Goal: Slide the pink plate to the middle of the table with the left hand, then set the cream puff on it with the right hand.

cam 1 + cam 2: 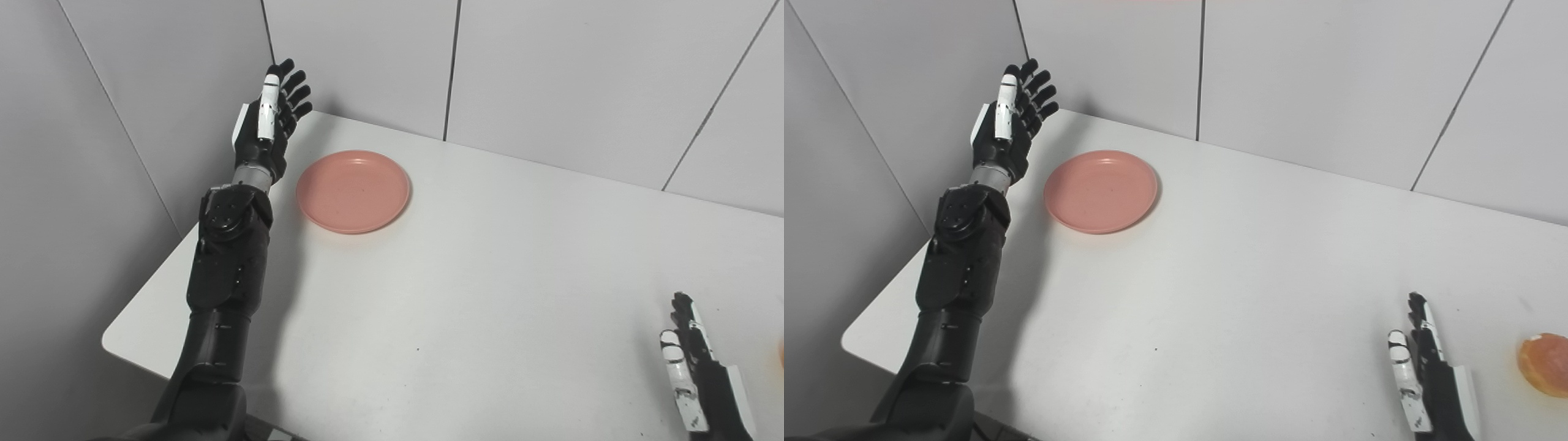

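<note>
The pink plate (353,191) lies flat on the white table (490,275), in the far left part of it, near the far left corner and not far from the far edge. It has nothing on it.

The left hand (269,122) is at the far left corner of the table, just beside the plate on the plate's left side. The hand does not touch the plate; a narrow strip of bare table shows between them. The fingers (297,92) are stretched out and spread apart, pointing away from the robot toward the wall, and they hold nothing. The left forearm (229,257) runs along the left edge of the table, from the near left corner up to the hand.

The cream puff (1543,364) lies on the table near the right edge, in the near right part. It is golden orange, and it is cut by the border of the right eye view; in the left eye view only a thin sliver of it shows. It is well apart from the plate, on the opposite side of the table.

The right hand (1427,373) is at the near edge of the table, to the left of the cream puff and near it, but not touching it. Its fingers are straight and point away from the robot, lying close to each other, and it holds nothing.
</note>
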Controlling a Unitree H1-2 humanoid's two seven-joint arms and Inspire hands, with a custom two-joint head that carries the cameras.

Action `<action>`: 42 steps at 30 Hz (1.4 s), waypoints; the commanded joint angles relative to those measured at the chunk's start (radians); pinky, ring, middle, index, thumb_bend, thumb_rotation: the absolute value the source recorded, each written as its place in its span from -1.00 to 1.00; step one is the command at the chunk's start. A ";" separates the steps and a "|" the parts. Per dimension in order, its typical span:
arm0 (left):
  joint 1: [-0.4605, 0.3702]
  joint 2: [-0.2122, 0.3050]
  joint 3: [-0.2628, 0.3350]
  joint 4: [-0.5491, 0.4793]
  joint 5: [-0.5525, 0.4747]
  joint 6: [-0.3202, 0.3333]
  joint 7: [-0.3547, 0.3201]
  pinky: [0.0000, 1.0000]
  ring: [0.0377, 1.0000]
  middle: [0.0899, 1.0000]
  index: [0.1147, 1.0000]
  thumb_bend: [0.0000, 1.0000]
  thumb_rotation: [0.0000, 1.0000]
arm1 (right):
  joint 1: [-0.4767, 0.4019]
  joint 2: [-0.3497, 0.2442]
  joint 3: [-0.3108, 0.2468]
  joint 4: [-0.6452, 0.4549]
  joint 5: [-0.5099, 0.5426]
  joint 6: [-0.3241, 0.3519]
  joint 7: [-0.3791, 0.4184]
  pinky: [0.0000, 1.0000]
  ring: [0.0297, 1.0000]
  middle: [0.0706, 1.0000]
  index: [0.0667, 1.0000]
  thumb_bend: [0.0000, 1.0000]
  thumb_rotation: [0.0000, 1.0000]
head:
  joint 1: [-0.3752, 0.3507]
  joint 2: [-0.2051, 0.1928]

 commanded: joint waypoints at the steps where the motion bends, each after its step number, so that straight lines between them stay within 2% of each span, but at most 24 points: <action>1: -0.057 0.043 0.011 -0.006 -0.026 -0.011 -0.013 0.78 0.81 0.81 0.76 -0.20 1.00 | 0.021 0.004 0.003 0.000 -0.004 0.020 0.002 0.96 0.96 0.95 0.93 -0.85 1.00 | -0.001 0.000; 8: -0.068 0.072 0.019 0.070 -0.054 0.002 -0.003 0.76 0.80 0.79 0.76 -0.20 1.00 | 0.025 0.005 0.003 -0.004 -0.002 0.017 0.002 0.96 0.96 0.95 0.93 -0.86 1.00 | -0.004 0.002; 12: -0.079 0.071 0.030 0.121 -0.060 0.000 0.012 0.71 0.75 0.74 0.71 -0.29 1.00 | 0.024 0.002 0.004 0.000 -0.009 0.006 -0.001 0.94 0.94 0.94 0.92 -0.88 1.00 | -0.003 0.003; 18: -0.095 0.085 0.029 0.241 -0.071 -0.044 -0.025 0.83 0.79 0.77 0.75 -0.16 1.00 | 0.026 0.002 0.002 -0.003 -0.004 0.016 0.002 0.96 0.95 0.95 0.93 -0.86 1.00 | -0.001 0.006; 28: -0.123 0.092 0.036 0.428 -0.076 -0.100 -0.049 0.84 0.79 0.77 0.75 -0.22 1.00 | 0.028 0.000 -0.002 -0.008 0.004 0.020 0.006 0.96 0.95 0.95 0.93 -0.85 1.00 | -0.001 0.010; 32: -0.128 0.092 0.033 0.470 -0.068 -0.117 -0.051 0.80 0.78 0.75 0.71 -0.13 1.00 | 0.028 0.002 -0.002 -0.014 0.001 0.029 0.006 0.97 0.96 0.95 0.93 -0.88 1.00 | -0.001 0.012; 42: -0.141 0.086 0.027 0.550 -0.080 -0.125 -0.078 0.78 0.76 0.74 0.73 -0.19 1.00 | 0.030 0.000 -0.002 -0.018 -0.001 0.029 0.007 0.96 0.95 0.95 0.93 -0.85 1.00 | -0.004 0.017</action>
